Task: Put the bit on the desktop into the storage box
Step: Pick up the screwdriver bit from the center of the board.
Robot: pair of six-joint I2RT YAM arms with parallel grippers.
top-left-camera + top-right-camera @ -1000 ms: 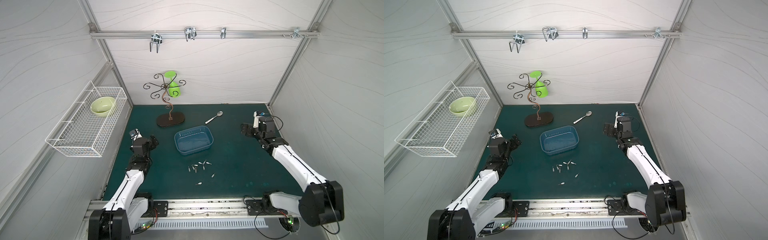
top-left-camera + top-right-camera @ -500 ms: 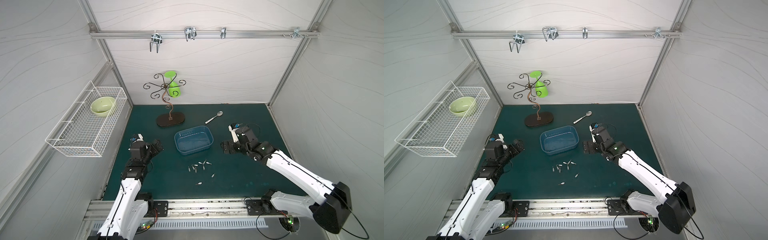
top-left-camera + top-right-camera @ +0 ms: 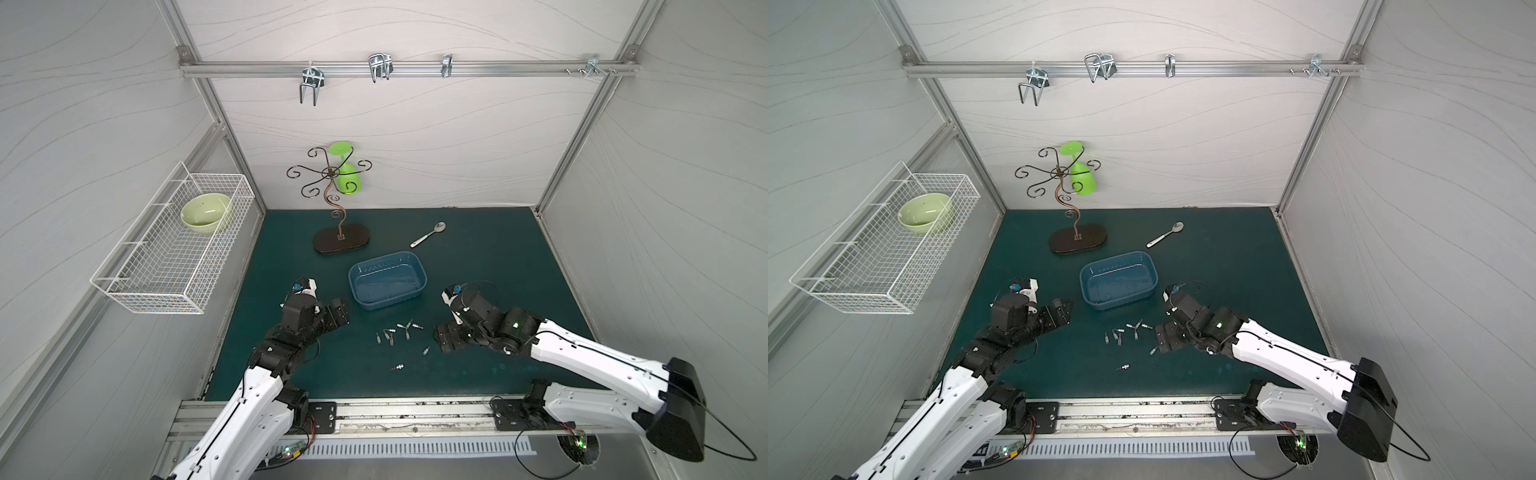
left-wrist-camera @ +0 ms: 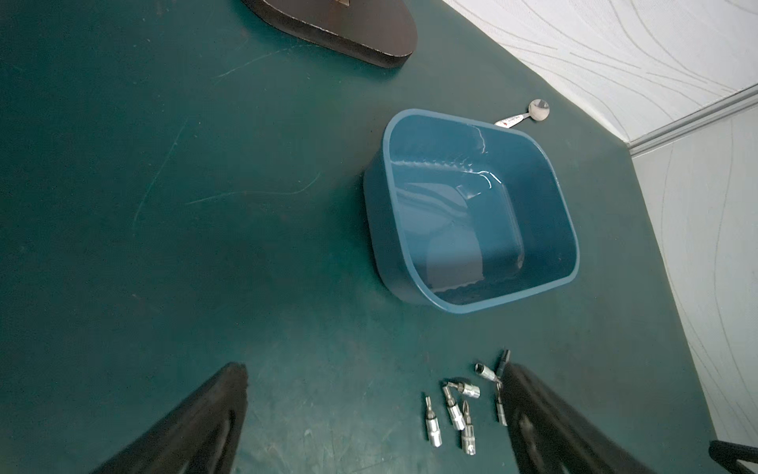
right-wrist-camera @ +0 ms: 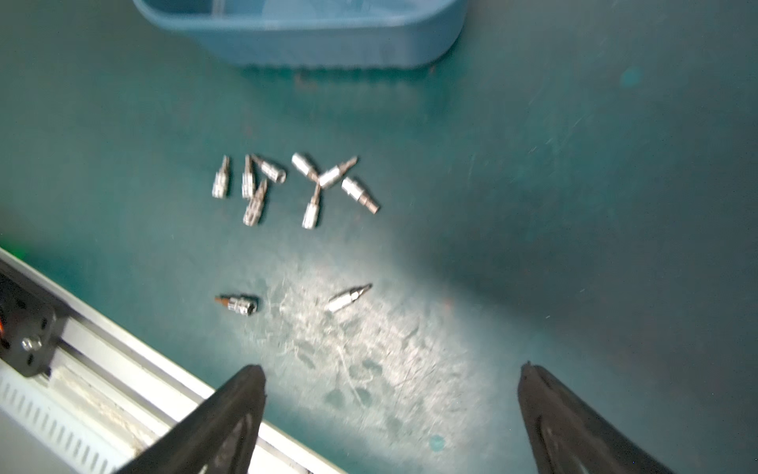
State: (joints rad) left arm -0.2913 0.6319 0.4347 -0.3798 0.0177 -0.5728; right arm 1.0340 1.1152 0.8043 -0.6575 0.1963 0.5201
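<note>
In both top views I see the bits (image 3: 389,331) on the desktop (image 3: 498,257) near its front edge, just before the storage box (image 3: 386,302), between the left gripper (image 3: 338,311) and the right gripper (image 3: 442,340). In the left wrist view its jaws are spread wide. In the right wrist view they are spread wide too.

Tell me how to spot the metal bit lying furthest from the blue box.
On the dark green desktop, find the blue storage box near the middle. Toward the front rail lies a cluster of silver bits. The lone bit sits nearest that rail, apart from all others.
</note>
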